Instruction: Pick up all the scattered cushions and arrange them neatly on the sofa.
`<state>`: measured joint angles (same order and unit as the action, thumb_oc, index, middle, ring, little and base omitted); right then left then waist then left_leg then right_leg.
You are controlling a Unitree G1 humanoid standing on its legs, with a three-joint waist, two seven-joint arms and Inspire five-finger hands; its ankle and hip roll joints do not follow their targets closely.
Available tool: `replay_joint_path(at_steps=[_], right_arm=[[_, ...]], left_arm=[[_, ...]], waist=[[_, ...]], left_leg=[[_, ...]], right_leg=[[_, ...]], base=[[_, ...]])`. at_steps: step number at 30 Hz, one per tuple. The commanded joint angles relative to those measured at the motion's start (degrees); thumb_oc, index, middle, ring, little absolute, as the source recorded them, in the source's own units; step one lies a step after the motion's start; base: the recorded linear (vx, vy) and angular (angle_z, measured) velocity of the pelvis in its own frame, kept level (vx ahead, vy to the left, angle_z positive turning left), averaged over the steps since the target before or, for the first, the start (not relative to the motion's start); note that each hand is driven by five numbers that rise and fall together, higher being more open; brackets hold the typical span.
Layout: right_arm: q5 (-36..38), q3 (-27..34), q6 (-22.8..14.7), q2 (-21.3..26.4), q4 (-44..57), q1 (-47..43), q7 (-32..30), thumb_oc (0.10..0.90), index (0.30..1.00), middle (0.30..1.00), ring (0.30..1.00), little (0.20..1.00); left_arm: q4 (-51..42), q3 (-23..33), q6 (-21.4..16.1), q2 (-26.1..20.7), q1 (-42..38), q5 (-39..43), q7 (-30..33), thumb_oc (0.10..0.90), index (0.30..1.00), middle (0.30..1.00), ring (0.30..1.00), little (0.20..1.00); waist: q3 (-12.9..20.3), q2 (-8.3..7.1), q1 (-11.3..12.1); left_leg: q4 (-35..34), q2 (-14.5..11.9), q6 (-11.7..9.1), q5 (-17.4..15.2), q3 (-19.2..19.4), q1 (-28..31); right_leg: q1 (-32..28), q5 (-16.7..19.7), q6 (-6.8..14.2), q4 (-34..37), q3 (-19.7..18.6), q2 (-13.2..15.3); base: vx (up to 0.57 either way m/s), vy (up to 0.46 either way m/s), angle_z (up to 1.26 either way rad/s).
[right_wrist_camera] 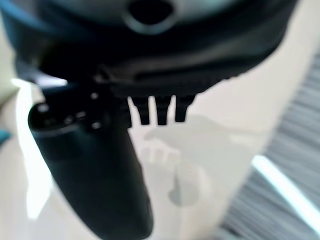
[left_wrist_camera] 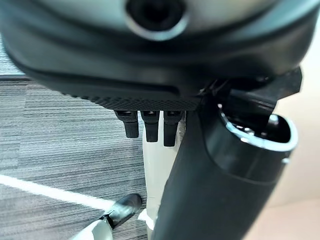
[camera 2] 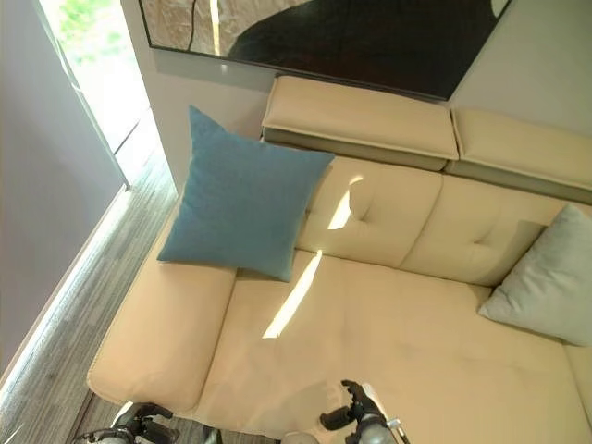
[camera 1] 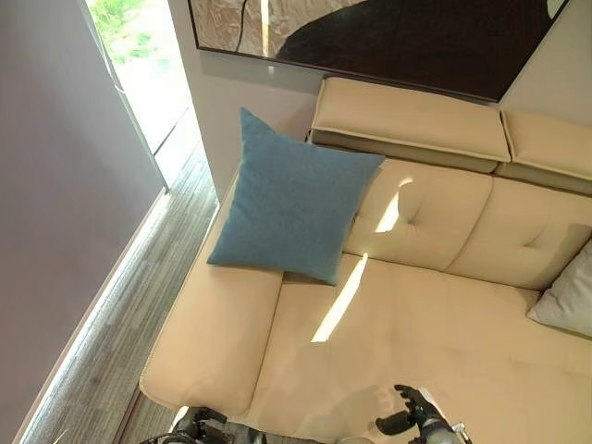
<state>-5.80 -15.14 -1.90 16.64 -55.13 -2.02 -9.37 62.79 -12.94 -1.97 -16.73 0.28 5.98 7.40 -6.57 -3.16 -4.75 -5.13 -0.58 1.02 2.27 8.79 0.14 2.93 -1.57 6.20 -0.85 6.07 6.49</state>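
While propped upright, the blue cushion [camera 1: 294, 202] stands corner-up.

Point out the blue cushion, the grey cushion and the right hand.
blue cushion [camera 1: 294, 205], left eye view, middle of its face.
grey cushion [camera 2: 548, 280], right eye view, middle of its visible face.
right hand [camera 1: 418, 412], left eye view, on the palm above the seat's front edge.

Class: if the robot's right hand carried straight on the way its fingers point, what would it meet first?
Probably the cream sofa seat: the right hand hangs just above it, empty. Depth is uncertain.
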Motion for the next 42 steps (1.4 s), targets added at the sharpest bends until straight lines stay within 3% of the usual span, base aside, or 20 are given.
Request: replay_joint_path(at_steps=[1,4,5,14,16,20,27,31,36,42], right_arm=[[1.3,2.0,-2.2,3.4,4.2,-2.0,-4.0,0.8,0.9,0.9,0.9,0.9],[1.4,3.3,-2.7,5.1,9.8,-2.0,-4.8,0.8,0.9,0.9,0.9,0.9],[1.3,4.3,-2.9,6.7,14.0,-2.2,-5.2,0.8,0.9,0.9,0.9,0.9],[-0.3,7.1,-2.5,9.7,21.5,-1.1,-5.4,0.8,0.9,0.9,0.9,0.9],[-0.6,7.8,-2.4,10.4,22.6,0.4,-4.3,0.8,0.9,0.9,0.9,0.9],[-0.9,8.3,-1.9,11.2,22.7,1.9,-2.2,0.8,0.9,0.9,0.9,0.9],[-0.3,10.6,-1.7,9.6,20.8,3.6,-1.7,0.8,0.9,0.9,0.9,0.9],[0.3,11.7,-2.0,9.5,21.3,5.0,-2.0,0.8,0.9,0.9,0.9,0.9],[0.2,10.7,-2.5,9.2,20.4,4.8,-2.4,0.8,0.9,0.9,0.9,0.9],[0.5,8.4,-3.4,9.0,22.1,3.4,-3.5,0.8,0.9,0.9,0.9,0.9]], left_arm=[[-12.9,4.9,-8.4,-3.2,-5.8,5.5,5.3,0.8,0.9,0.9,0.9,0.9],[-18.8,6.0,-9.4,-3.2,-5.3,7.4,6.5,0.8,0.9,0.9,0.9,0.9],[-24.6,7.0,-10.3,-3.2,-4.9,9.8,7.2,0.8,0.9,0.9,0.9,0.9],[-41.1,10.0,-11.6,-3.9,-2.8,15.3,5.7,0.8,0.9,0.9,0.9,0.9],[-48.3,11.5,-11.6,-5.3,-0.9,19.0,2.8,0.8,0.9,0.9,0.9,0.9],[-55.5,14.7,-9.9,-12.6,3.2,13.8,0.1,0.8,0.9,0.9,0.9,0.9],[-51.7,21.6,-7.7,-11.5,8.8,4.4,4.0,0.8,0.9,0.9,0.9,0.9],[-54.8,24.3,-9.2,-8.6,10.8,5.6,5.5,0.8,0.9,0.9,0.9,0.9],[-57.0,21.8,-10.3,-8.8,8.3,6.6,5.7,0.8,0.9,0.9,0.9,0.9],[-57.1,15.4,-10.0,-9.3,0.5,2.6,8.9,0.8,0.9,0.9,0.9,0.9]], waist=[[3.9,-2.45,0.7],[4.1,-2.53,0.6],[3.9,-2.58,0.5],[3.1,-1.46,0.7],[2.8,-0.42,0.8],[2.7,1.18,1.5],[2.8,2.33,3.6],[2.5,2.38,4.3],[2.5,2.22,4.2],[2.6,2.02,2.1]], left_leg=[[0.7,0.8,-2.5,-4.9,0.0,1.2],[0.1,0.4,-2.9,-4.5,0.3,1.2],[0.1,0.1,-3.3,-4.2,0.2,0.6],[0.1,-1.2,-4.8,-2.8,-1.1,-1.9],[0.1,-1.2,-4.9,-2.7,-1.5,-1.3],[0.1,-1.2,-5.0,-2.6,-1.9,-0.5],[0.1,-1.0,-5.3,-2.2,-3.3,0.3],[0.1,-1.2,-5.6,-1.8,-4.3,0.2],[0.1,-1.5,-6.0,-1.6,-4.8,0.1],[0.1,-2.2,-6.4,-1.8,-3.8,-0.1]], right_leg=[[0.6,3.0,3.8,0.9,-0.9,1.8],[0.2,3.1,3.6,2.3,-0.7,1.5],[0.0,3.2,3.4,3.7,-0.4,1.1],[-0.5,2.0,2.8,5.9,1.2,0.0],[-1.6,1.6,2.6,5.9,1.5,-0.1],[-2.9,1.0,2.4,5.9,1.9,-0.2],[-4.6,-0.3,1.7,5.9,3.4,-0.4],[-5.2,-0.8,1.3,5.9,4.4,-0.7],[-5.4,-1.0,1.0,5.9,5.1,-1.0],[-5.0,-1.0,1.3,5.9,4.8,-1.2]], base=[[0.06,-0.069,0.07],[0.02,-0.068,0.01],[-0.01,-0.06,0.01],[-0.03,-0.094,0.15],[0.01,-0.049,0.22],[0.0,-0.03,0.11],[0.0,-0.041,0.09],[-0.02,-0.035,0.06],[0.0,-0.03,0.25],[0.0,-0.011,0.06]])
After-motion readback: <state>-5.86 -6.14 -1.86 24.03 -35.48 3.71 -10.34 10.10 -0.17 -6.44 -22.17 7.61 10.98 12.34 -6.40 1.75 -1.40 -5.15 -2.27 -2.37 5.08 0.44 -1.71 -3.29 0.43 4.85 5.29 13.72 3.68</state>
